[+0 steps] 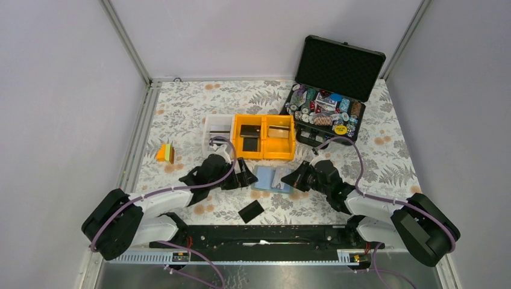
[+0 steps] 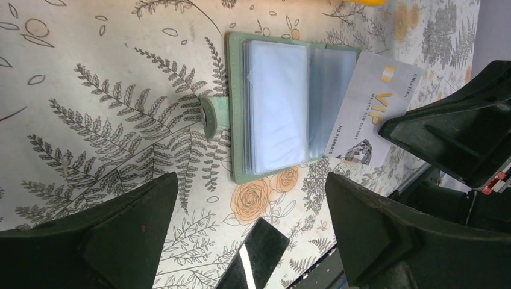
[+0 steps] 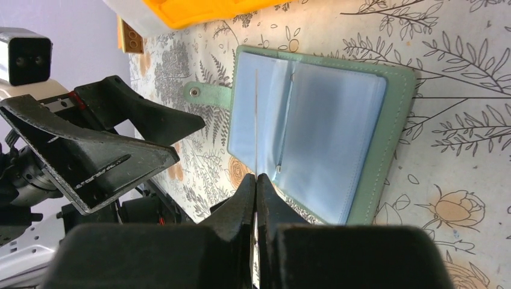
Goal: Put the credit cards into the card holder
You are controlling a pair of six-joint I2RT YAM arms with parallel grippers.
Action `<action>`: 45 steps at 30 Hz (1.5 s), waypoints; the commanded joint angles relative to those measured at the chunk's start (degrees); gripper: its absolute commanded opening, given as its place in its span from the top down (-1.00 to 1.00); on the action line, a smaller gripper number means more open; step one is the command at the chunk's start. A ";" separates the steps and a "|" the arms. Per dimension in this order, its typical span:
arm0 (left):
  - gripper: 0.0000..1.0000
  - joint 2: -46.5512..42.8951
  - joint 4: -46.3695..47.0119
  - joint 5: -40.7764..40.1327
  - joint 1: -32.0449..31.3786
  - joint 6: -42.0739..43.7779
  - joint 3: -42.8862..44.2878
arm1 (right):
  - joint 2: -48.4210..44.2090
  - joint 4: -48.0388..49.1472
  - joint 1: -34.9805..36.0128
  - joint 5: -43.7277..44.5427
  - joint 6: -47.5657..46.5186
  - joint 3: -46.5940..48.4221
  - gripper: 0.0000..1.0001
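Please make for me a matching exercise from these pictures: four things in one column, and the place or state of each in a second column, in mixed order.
Things:
1. card holder
2. silver VIP card
3. loose black card
4. left gripper

States:
A. pinched in the right gripper
B. open, holding nothing
C. lying open, clear pockets up
D. flat on the tablecloth, on the robot's side of the holder

Pairs: 1-C, 2-A, 3-D, 4-B.
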 commanded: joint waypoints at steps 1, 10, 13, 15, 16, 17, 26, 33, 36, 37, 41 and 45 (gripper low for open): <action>-0.93 1.39 1.25 -3.95 0.15 0.24 3.77 | 2.05 4.61 -0.79 2.70 1.36 0.37 1.00; -0.64 7.04 1.66 -4.10 0.19 1.31 5.84 | 7.18 9.88 -1.41 0.75 3.18 0.94 1.00; -0.51 8.12 1.50 -4.14 0.19 1.60 6.45 | 7.74 10.39 -1.57 0.68 3.26 1.07 1.00; -0.40 8.71 0.96 -4.05 0.19 1.59 7.08 | 8.36 10.50 -1.70 0.73 3.17 1.19 1.00; -0.35 8.94 1.00 -4.01 0.24 1.60 7.18 | 8.88 10.96 -1.70 0.74 3.23 1.13 1.00; -0.29 9.14 0.97 -3.97 0.22 1.60 7.28 | 9.39 11.69 -1.76 0.57 3.52 1.15 1.00; 0.18 10.99 0.42 -4.56 0.20 2.03 7.75 | 15.96 18.19 -1.86 -2.88 6.13 1.32 1.00; 0.72 12.11 0.56 -4.80 0.20 2.39 7.94 | 19.24 24.23 -1.85 -4.58 9.33 -0.25 1.00; 0.85 12.55 0.95 -4.70 0.24 2.27 7.66 | 19.68 26.22 -1.85 -4.15 11.01 -1.08 1.00; 0.88 12.62 1.11 -4.64 0.20 2.18 7.61 | 19.79 26.09 -1.87 -3.89 11.37 -1.11 1.00; 0.98 12.68 1.65 -4.46 0.11 1.72 7.20 | 20.49 27.33 -1.88 -2.66 13.57 -1.72 1.00; 1.00 12.63 1.78 -4.45 0.11 1.51 7.02 | 20.28 27.34 -1.85 -1.17 15.10 -2.67 1.00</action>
